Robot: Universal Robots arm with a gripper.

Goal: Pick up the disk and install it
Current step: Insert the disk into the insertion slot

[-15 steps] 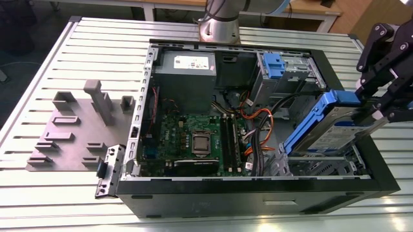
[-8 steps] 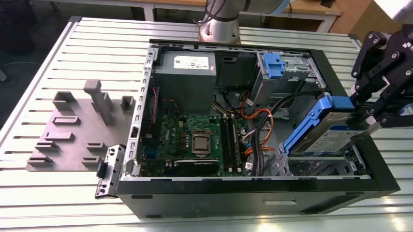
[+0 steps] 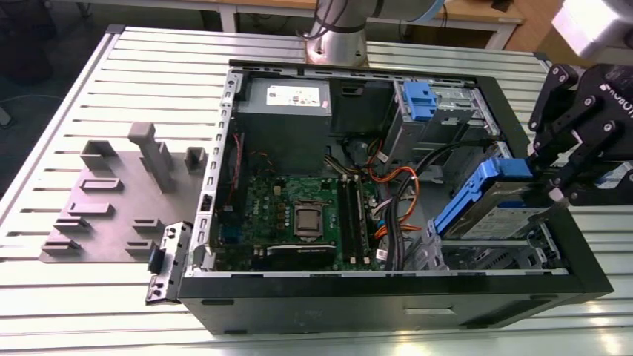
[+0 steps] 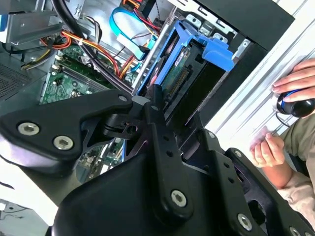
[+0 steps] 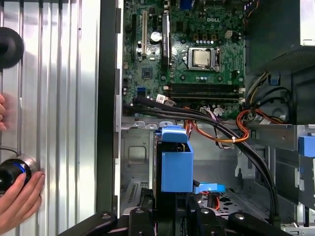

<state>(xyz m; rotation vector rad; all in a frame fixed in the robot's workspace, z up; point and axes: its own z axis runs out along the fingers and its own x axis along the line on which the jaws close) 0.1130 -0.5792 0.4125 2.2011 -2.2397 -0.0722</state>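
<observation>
The black gripper (image 3: 546,185) clamps its jaws on the blue-framed silver-grey disk (image 3: 491,211), tilted in the open black computer case (image 3: 396,298).

A slatted aluminium table (image 3: 59,297) carries the open black computer case (image 3: 376,300), which lies on its side. To the exterior view's left of the case sits a flat grey fixture plate (image 3: 104,222) with upright blocks. A small bracket (image 3: 166,259) lies just beside the case's near corner. Behind the case stands the arm's silver base column (image 3: 334,41). In the first wrist view a hand (image 5: 19,201) rests on a round black knob (image 5: 9,174) on the slats, near the case wall.
</observation>
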